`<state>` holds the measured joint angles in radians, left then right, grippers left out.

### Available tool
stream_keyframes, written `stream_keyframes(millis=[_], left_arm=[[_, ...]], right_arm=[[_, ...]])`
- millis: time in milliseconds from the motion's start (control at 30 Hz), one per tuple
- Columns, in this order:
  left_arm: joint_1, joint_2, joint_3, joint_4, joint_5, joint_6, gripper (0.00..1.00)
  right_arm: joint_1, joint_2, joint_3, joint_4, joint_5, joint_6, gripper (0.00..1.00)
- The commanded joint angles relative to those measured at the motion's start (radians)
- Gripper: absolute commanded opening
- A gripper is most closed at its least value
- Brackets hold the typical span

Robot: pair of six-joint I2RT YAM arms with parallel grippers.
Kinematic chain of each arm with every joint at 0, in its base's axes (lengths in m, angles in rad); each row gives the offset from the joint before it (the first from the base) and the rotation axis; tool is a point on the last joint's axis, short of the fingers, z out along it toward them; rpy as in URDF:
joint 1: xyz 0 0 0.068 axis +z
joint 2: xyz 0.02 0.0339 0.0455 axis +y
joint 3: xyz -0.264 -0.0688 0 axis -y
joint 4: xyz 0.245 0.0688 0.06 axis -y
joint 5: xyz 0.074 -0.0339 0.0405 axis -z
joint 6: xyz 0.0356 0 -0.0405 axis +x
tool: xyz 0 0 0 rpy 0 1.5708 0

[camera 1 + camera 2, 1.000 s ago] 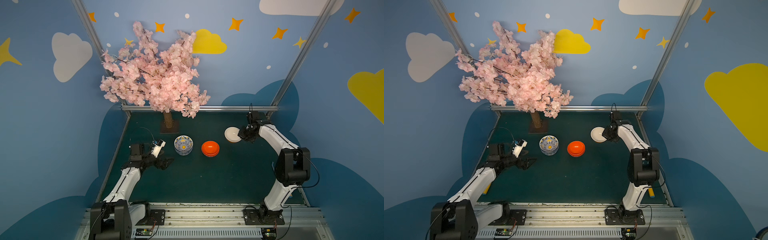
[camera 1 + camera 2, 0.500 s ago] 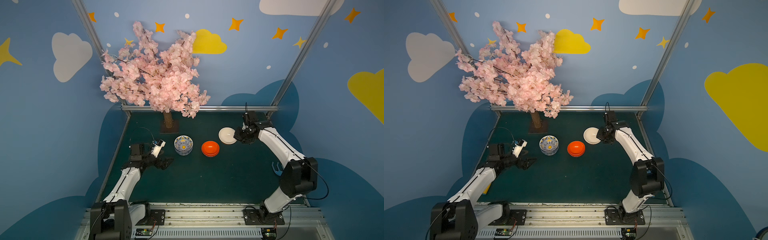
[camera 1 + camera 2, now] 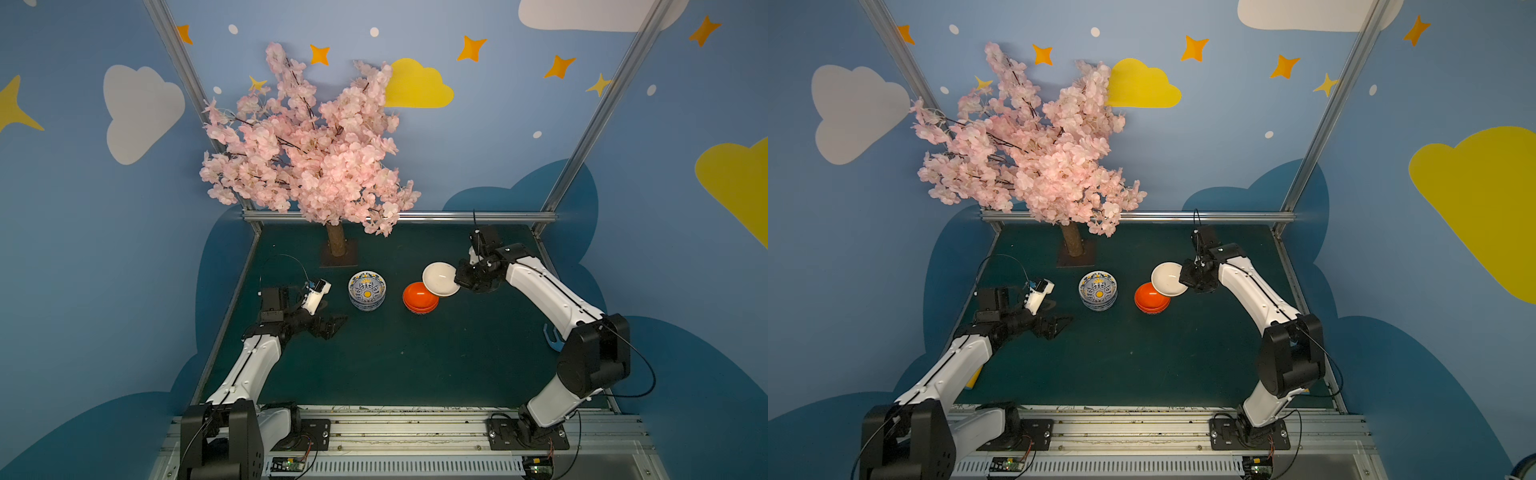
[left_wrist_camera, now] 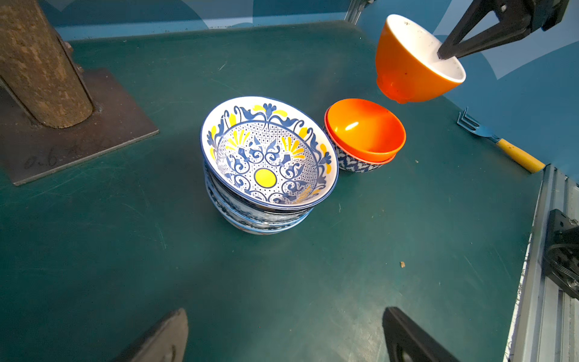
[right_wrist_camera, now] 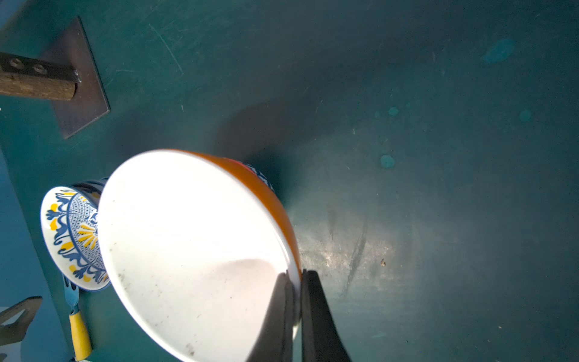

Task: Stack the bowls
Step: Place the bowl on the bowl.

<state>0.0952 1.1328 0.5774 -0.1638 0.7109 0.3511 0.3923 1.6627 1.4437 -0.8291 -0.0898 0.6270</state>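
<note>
Most bowls sit in a blue pile [image 3: 367, 291] and an orange pile [image 3: 417, 300] near the middle of the table [image 3: 415, 365], the right gripper [image 5: 296, 279] pinches the rim of one white-inside bowl [image 3: 439, 277] just over the orange pile, not yet set down, the left gripper [image 3: 330, 326] is spread wide, and the scribble on the tree's plate [image 4: 94, 125] is too faint to read.

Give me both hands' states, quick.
Left hand: open, empty.
Right hand: closed on the rim of the white-lined orange bowl.
</note>
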Motion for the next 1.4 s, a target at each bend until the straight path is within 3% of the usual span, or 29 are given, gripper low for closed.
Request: stream_keyframes(millis=[0, 1367], left_arm=[[0.001, 0.002, -0.008, 0.008, 0.005, -0.002, 1.0], [0.001, -0.001, -0.008, 0.007, 0.008, -0.003, 1.0]], right_arm=[[0.019, 0.015, 0.051, -0.02, -0.01, -0.019, 0.0], [0.115, 0.203, 0.147, -0.067, 0.004, -0.061, 0.0]])
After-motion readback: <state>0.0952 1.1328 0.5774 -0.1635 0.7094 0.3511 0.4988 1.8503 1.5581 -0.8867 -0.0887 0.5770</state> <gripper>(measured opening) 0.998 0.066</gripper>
